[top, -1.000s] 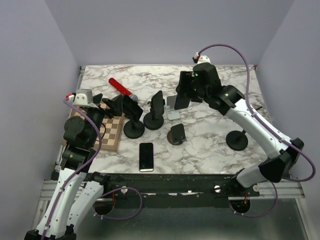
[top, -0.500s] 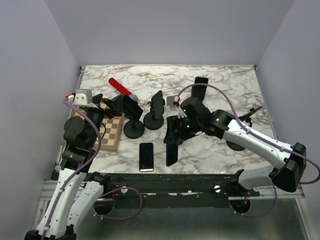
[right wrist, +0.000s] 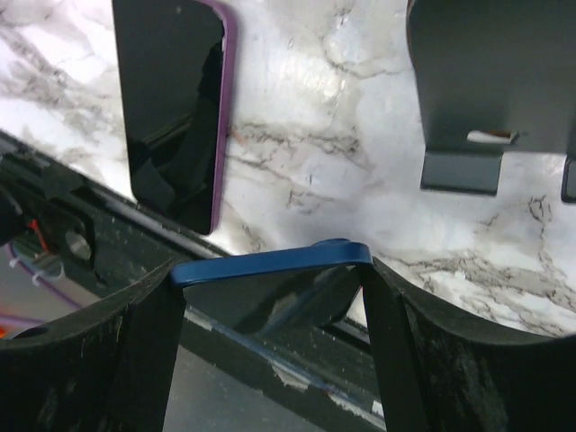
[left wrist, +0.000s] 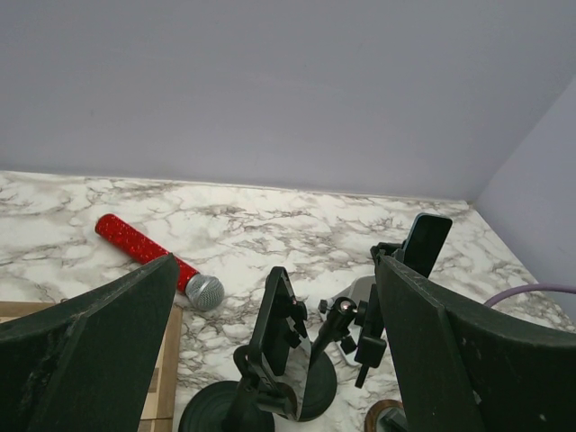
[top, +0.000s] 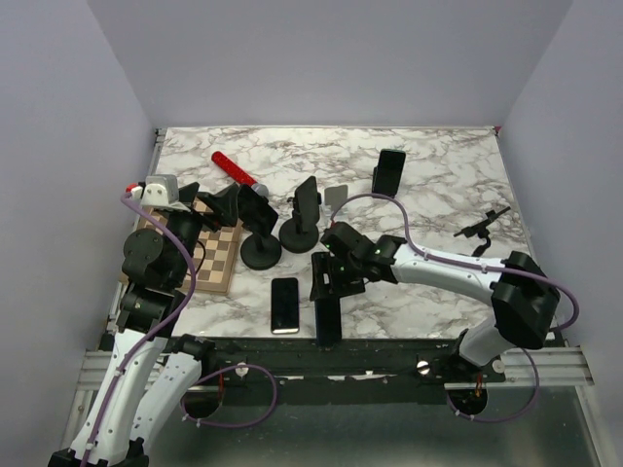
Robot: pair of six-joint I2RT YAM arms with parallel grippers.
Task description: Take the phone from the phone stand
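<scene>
My right gripper [top: 327, 279] is shut on a blue-edged phone [top: 328, 313] and holds it low at the table's front edge, its lower end past the edge. In the right wrist view the phone [right wrist: 270, 266] is clamped edge-on between my fingers. A purple-edged phone [top: 284, 305] lies flat just left of it, also seen in the right wrist view [right wrist: 175, 108]. A third black phone [top: 389, 172] stands upright at the back. Two round-based phone stands [top: 261, 233] [top: 302, 222] are empty. My left gripper [top: 209, 204] is open and empty over the checkerboard.
A checkerboard [top: 216, 258] lies at the left. A red microphone [top: 237, 172] lies at the back left. A grey angled stand [top: 336, 197] sits mid-table, also in the right wrist view [right wrist: 463, 81]. A round-based black stand stands at the right.
My right arm has swung from the back of the table to the front edge with the phone in its grip and lowered it. The left arm has not moved.
</scene>
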